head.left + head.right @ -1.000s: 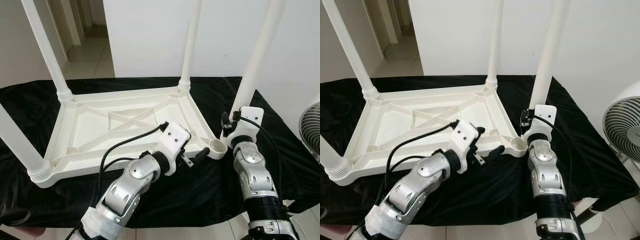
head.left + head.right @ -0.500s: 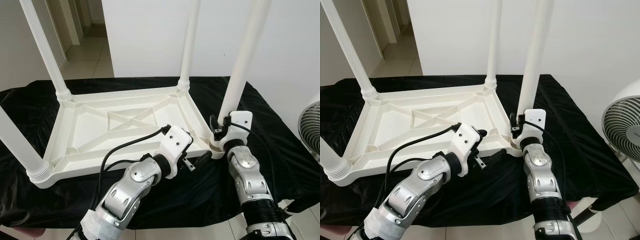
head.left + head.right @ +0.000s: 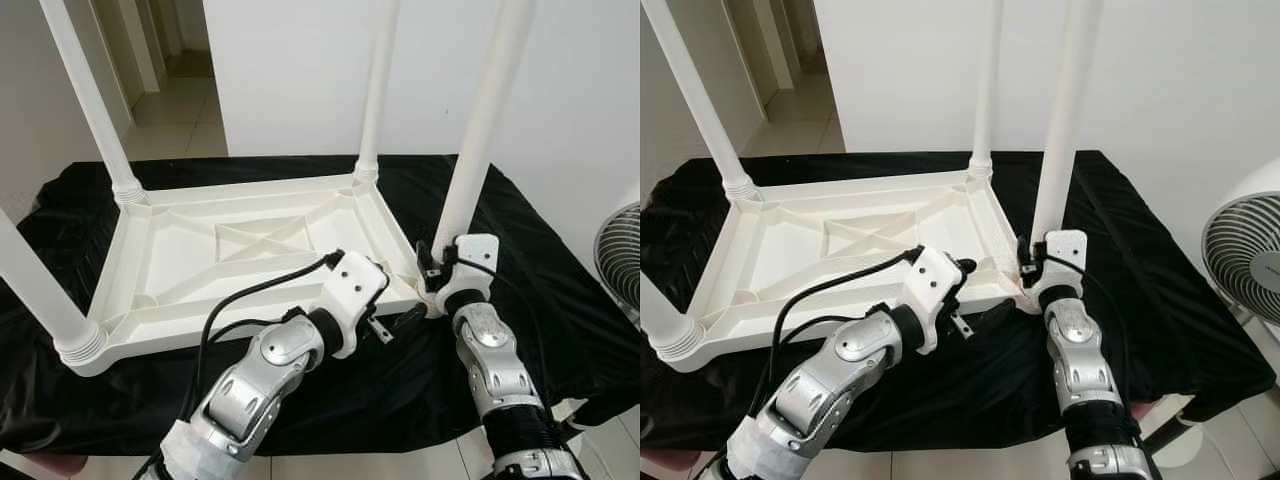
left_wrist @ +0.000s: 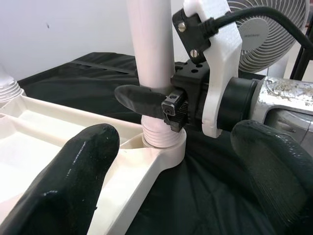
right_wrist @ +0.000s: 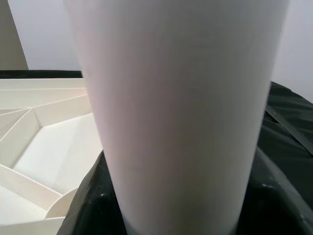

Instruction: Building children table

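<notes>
The white plastic table lies upside down on a black cloth. Three white legs stand in its corners: far left, far right and near left. A fourth leg stands nearly upright with its ribbed base in the near right corner socket. My right gripper is shut on this leg just above the socket; the leg looms close in the right wrist view. My left gripper hovers open at the table's front edge beside that corner, its fingers spread wide and holding nothing.
The black cloth covers the whole work surface and hangs over its front edge. A white fan stands on the floor at the right. A white wall rises behind, with a hallway opening at the back left.
My right gripper carried the fourth leg leftward from beside the table onto the near right corner socket and stood it more upright. My left gripper stayed almost in place.
</notes>
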